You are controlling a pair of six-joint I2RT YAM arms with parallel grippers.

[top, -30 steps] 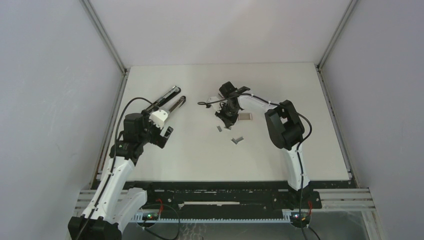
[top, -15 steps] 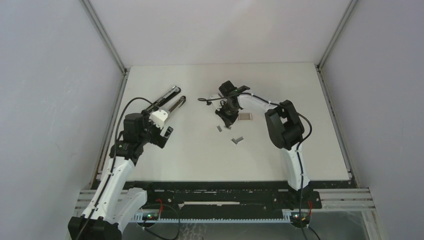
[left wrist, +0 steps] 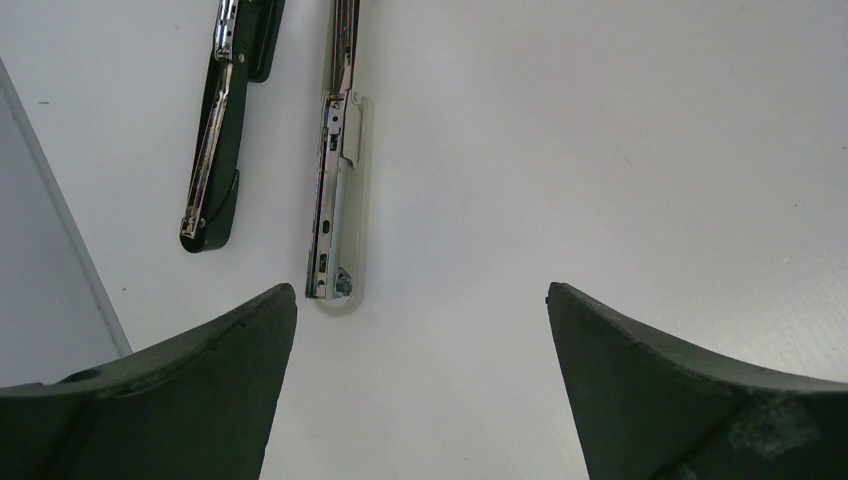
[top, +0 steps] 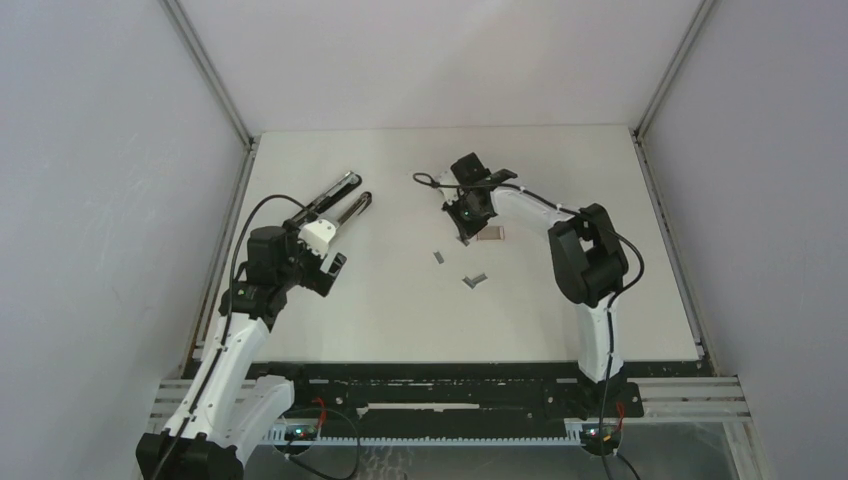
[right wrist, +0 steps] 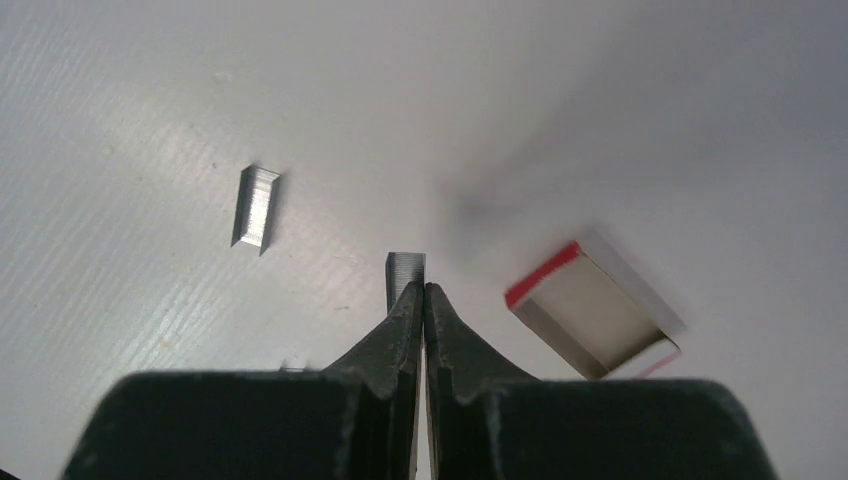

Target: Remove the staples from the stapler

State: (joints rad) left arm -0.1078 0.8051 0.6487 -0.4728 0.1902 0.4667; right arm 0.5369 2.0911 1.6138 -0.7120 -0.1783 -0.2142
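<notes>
My right gripper (right wrist: 422,292) is clenched, seemingly pinching a short silver-grey staple strip (right wrist: 405,268) at its tips. The long slim black-and-silver metal stapler (left wrist: 335,200) lies splayed just ahead of my released left gripper (left wrist: 420,300), long axis pointing away, so that side is nearer

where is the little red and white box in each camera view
Top external: the red-and-white box lies right of centre, just right of the right claw.
Left wrist: not in it.
Right wrist: the box sits lower right, beside the shut right claw.
Shared landmark: the right claw, box on its right in both.
</notes>
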